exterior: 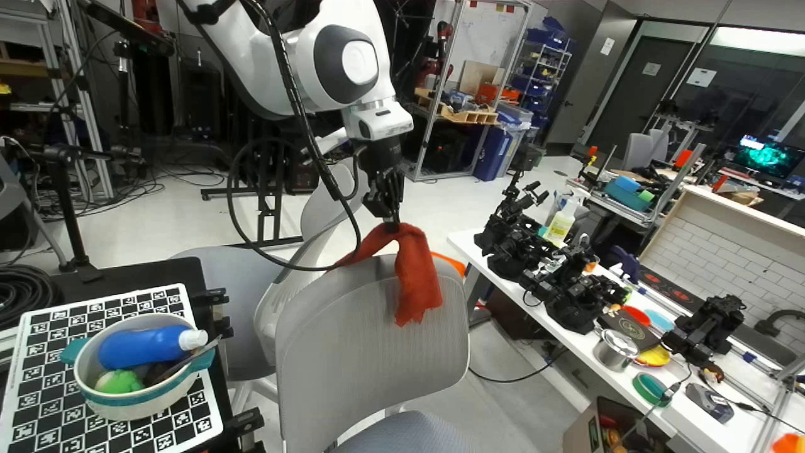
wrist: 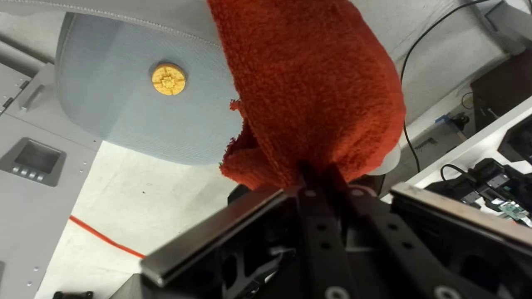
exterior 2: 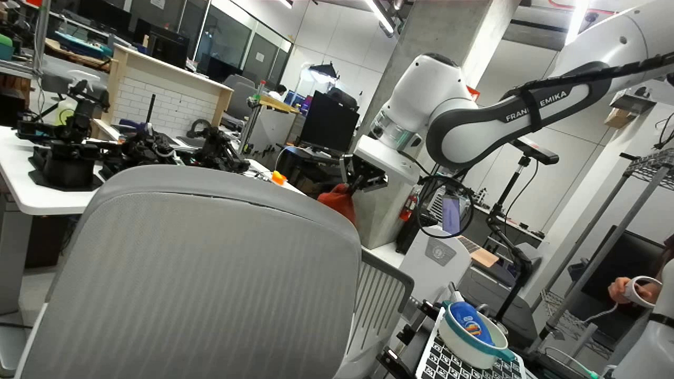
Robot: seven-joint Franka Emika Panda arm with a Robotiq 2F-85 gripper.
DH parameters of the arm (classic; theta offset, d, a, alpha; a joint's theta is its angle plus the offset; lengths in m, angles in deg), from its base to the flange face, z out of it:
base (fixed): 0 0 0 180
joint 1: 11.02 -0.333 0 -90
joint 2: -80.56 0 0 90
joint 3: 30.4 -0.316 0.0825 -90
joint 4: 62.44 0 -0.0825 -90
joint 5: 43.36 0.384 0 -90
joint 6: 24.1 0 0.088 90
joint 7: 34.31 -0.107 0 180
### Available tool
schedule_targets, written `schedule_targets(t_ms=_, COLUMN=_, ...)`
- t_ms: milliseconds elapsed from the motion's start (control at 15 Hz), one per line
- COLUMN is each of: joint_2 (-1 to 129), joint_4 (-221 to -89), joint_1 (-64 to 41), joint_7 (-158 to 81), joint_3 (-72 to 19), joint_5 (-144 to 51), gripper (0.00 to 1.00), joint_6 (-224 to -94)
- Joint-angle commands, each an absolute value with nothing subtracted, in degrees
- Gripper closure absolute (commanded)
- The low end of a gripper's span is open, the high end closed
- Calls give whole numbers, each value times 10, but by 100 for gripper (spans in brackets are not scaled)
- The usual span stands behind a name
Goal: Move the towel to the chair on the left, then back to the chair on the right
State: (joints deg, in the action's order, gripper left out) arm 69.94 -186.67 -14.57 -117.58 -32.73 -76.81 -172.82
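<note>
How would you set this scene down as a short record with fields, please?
gripper: shut on the towel, above a gray chair back in an exterior view
towel: orange-red, limp; one part hangs in front of that back, another appears to run behind its top edge; contact unclear
pot: white with teal handles, on a checkered board
pot contents: blue bottle, green item, others partly hidden
white table: bears several black devices
</note>
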Motion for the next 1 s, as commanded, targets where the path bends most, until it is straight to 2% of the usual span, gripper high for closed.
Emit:
schedule_targets(t_ms=0, joint_2=674, joint_4=-1848, joint_1=-163, joint_7=-1173, joint_3=-304, joint_5=-762, gripper=98, joint_6=-1743)
schedule_targets(t_ms=133, joint_2=669, joint_4=-1847, joint_1=-165, joint_7=-1170, joint_3=-298, joint_5=-753, gripper=67, joint_6=-1751)
schedule_targets(t_ms=733, joint_2=695, joint_4=-1849, joint_1=-168, joint_7=-1153, joint_3=-287, joint_5=-747, gripper=2, joint_6=-1753)
schedule_targets(t_ms=933, joint_2=719, joint_4=-1865, joint_1=-163, joint_7=-1124, joint_3=-300, joint_5=-712, gripper=0, joint_6=-1756)
